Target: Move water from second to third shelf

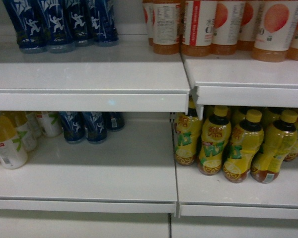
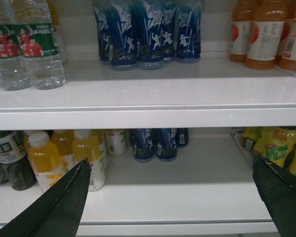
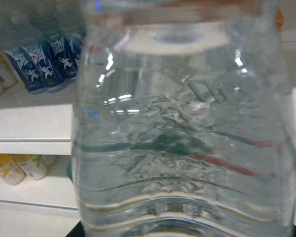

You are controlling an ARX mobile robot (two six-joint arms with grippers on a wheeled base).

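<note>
The water (image 3: 185, 123), a clear ribbed bottle, fills the right wrist view and hangs in front of the white shelves. My right gripper (image 3: 185, 222) is shut on it, and the bottle hides the fingers. More water bottles (image 2: 27, 47) with green labels stand at the far left of the upper shelf (image 2: 153, 94) in the left wrist view. My left gripper (image 2: 171, 159) is open in front of the lower shelf (image 2: 187, 197), its fingers (image 2: 64, 202) wide apart with nothing between them. Neither gripper shows in the head view.
Blue bottles (image 1: 64, 22) and orange drink bottles (image 1: 223, 27) stand on the upper shelf (image 1: 89, 74). On the lower shelf (image 1: 104, 173) are yellow juice bottles (image 1: 7, 141), more blue bottles (image 1: 87, 126) and yellow tea bottles (image 1: 238, 144). A dark tea bottle (image 2: 7, 158) stands far left.
</note>
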